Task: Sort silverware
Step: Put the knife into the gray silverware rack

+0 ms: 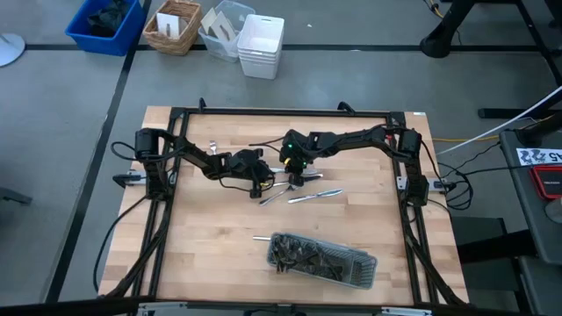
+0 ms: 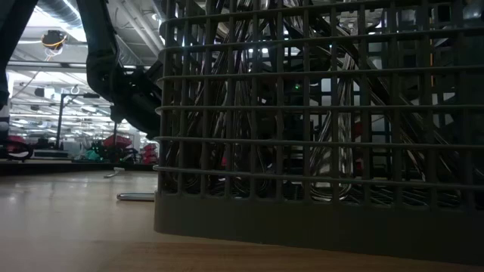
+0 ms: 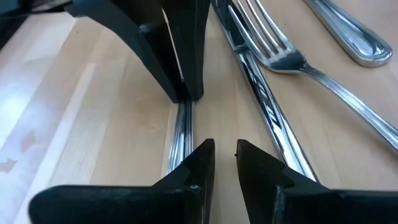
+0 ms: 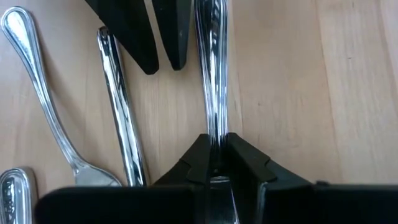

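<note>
Several slim silver pieces of silverware (image 1: 312,195) lie loose on the wooden table near its middle. More fill the dark grey mesh tray (image 1: 360,272) near the near edge. Both grippers meet over the loose pieces. My right gripper (image 4: 215,152) is shut on one slim silver piece (image 4: 211,74). My left gripper (image 3: 225,152) faces it from the table's left. Its fingers stand a narrow gap apart, right beside that piece (image 3: 182,134), with only wood between them. A fork (image 3: 280,53) and a knife (image 3: 264,102) lie next to it. My right gripper pinches the slim silver piece between its two fingers (image 4: 245,158), holding it on its shaft (image 4: 214,127). The fingers come from above, slanting down, and lie across the piece. It runs out level toward my left gripper, low over the wood; whether it rests there I cannot tell.
A spoon-like handle (image 4: 37,81) and a straight knife-like piece (image 4: 121,118) lie beside the held piece. The mesh tray wall (image 2: 318,151) fills most of the low view. One piece (image 2: 136,197) lies flat left of it. Bins stand beyond the far edge (image 1: 261,44).
</note>
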